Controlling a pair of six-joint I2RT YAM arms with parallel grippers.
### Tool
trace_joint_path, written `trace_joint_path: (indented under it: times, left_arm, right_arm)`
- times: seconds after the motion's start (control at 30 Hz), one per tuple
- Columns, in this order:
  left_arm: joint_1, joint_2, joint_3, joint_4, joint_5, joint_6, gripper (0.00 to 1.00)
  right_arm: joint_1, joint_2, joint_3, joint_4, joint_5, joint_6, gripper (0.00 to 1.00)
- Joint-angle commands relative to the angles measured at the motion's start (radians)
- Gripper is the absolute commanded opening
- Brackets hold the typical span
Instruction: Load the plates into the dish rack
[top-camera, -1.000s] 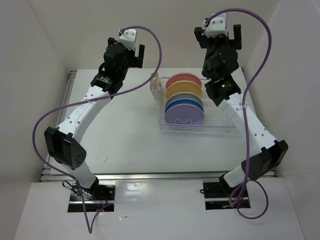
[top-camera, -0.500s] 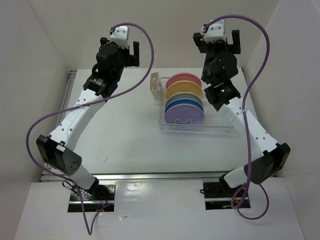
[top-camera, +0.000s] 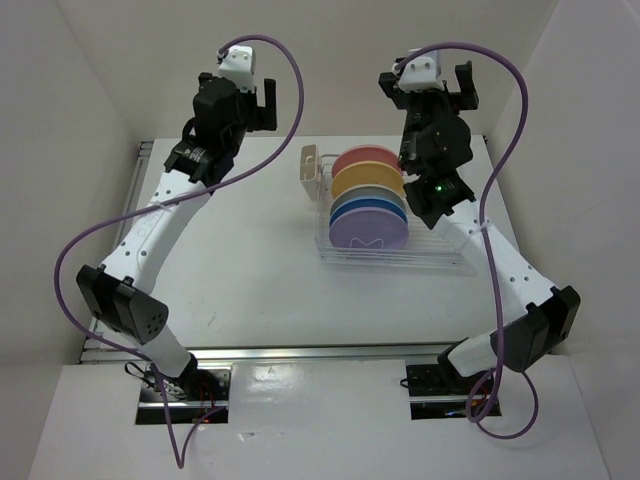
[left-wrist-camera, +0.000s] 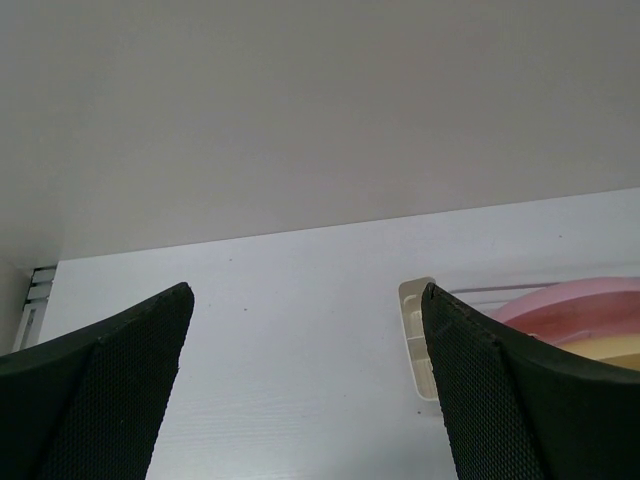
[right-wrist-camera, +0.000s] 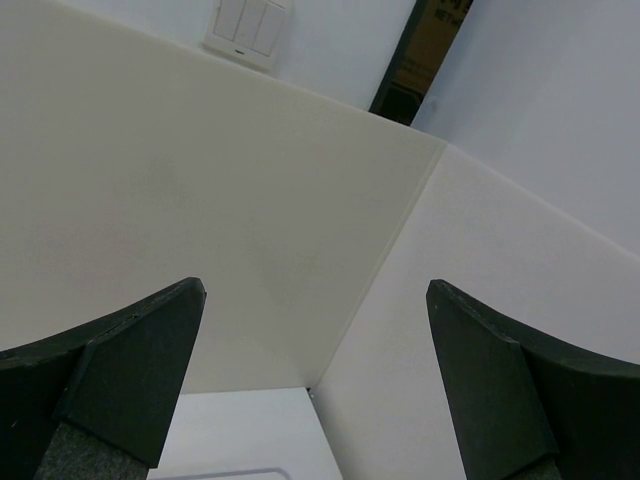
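The plates (top-camera: 368, 232) are standing on edge inside the dish rack (top-camera: 440, 250), a tidy row running from pink at the rack's far end to lavender at its near end. The beige cutlery holder (top-camera: 310, 170) sits at the rack's far-left corner, and the rack itself rests on the counter (top-camera: 250, 260). Every plate I can see is in that rack, so the loading looks finished to me.

And now the left arm is pulling away! Over the last second the left arm has lifted and swung further left of the rack. The right arm has stayed high behind the rack's far end.

The left claw (left-wrist-camera: 306, 300) has its fingers wide apart with nothing between them, and it looks nearly level toward the far wall. The right claw (right-wrist-camera: 316, 295) is also spread and empty, tipped up toward the wall well above the rack. It reads like a retreat to rest.
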Motion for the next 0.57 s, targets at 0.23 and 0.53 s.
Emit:
trace_joint_path:
  times: [0.23,0.53]
  left_arm:
    - [0.026,0.022,0.026,0.042,0.052,-0.021,1.0]
    - [0.026,0.022,0.035,0.065,0.074,0.002,1.0]
  right_arm:
    - [0.023,0.069,0.037,0.095,-0.003,-0.079,1.0]
    - [0.023,0.08,0.004,0.211,0.006,-0.131,1.0]
